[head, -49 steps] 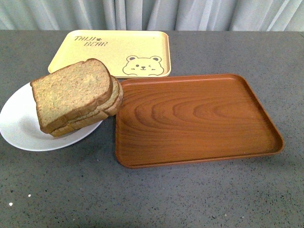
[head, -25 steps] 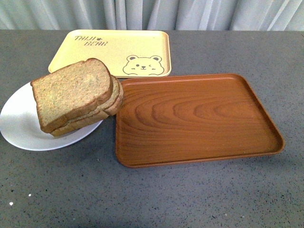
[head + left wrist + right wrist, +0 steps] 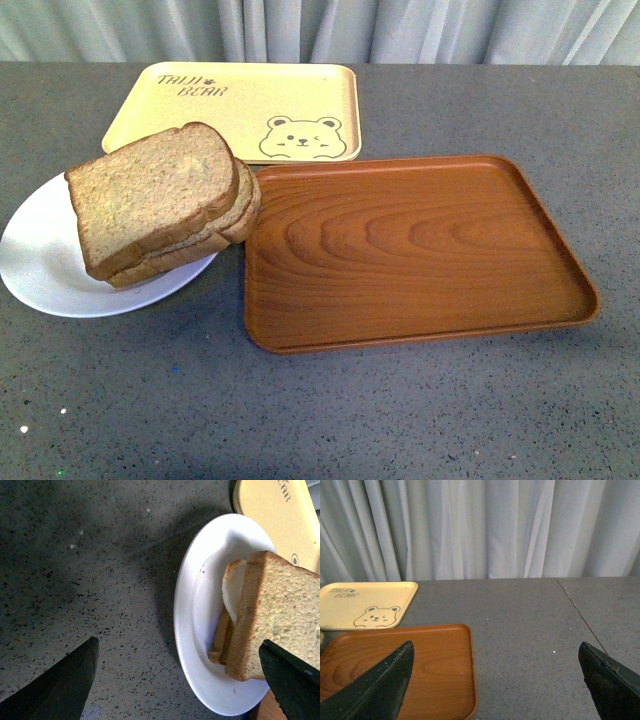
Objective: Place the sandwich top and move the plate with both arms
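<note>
Notably, the main risk from here was a tilted lift. The sandwich top [image 3: 150, 195] lay loose and skewed on the lower slice [image 3: 235, 225]. The stack sat off-centre on the plate [image 3: 40, 265], crowded toward the wooden tray [image 3: 410, 250]. If my two arms raised the rim unevenly, the bread would probably slide off the glossy white surface. Second risk: the stack's edge on the tray side appeared to touch or overhang the wooden tray's rim. I could not tell which. A sideways drag could catch there and shear the top slice off.

Grippers: my left gripper [image 3: 177, 645] hung over the table [image 3: 320, 420] beside the plate's open side, jaws apart, holding nothing. My right gripper [image 3: 496, 646] was well apart from the plate, out past the wooden tray, jaws likewise spread and empty. Neither arm showed in the front view.

Appearance: the sandwich top was a thick, roughly square wholemeal slice with a tan speckled face and a darker brown crust. It looked soft enough to dent under a pinch. The left wrist view showed a band of white fried egg [image 3: 232, 595] between the two slices. Placement therefore read as done, and the plate move was not yet begun. The bear-print tray [image 3: 240, 105] lay behind and carried nothing.
</note>
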Controlling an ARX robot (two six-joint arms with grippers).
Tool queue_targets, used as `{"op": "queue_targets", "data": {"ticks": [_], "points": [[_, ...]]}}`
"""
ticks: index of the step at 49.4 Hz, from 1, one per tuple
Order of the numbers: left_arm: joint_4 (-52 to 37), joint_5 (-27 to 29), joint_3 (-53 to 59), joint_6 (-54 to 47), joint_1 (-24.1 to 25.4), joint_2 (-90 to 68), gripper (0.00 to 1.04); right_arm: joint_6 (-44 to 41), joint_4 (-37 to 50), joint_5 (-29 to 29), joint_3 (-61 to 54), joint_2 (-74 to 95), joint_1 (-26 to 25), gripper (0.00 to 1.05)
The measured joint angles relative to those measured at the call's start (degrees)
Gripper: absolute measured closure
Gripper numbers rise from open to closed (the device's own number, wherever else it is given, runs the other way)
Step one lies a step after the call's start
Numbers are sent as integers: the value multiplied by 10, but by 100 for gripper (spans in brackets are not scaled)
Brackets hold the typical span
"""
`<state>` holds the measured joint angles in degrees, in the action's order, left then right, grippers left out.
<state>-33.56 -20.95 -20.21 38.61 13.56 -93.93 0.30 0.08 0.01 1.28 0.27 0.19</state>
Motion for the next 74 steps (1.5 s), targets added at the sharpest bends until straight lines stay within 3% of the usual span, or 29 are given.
{"op": "queue_targets", "data": {"ticks": [25,37,59,74], "points": [[-120,14,-53,129,-24,-165,9,0,0,0,0,0,0,9],[-153,17,-57,168,-63,-186,9,0,0,0,0,0,0,9],[-183,12,-48,198,-92,-193,10,0,0,0,0,0,0,9],[-204,4,-31,224,-98,-206,59,0,0,0,0,0,0,9]]}}
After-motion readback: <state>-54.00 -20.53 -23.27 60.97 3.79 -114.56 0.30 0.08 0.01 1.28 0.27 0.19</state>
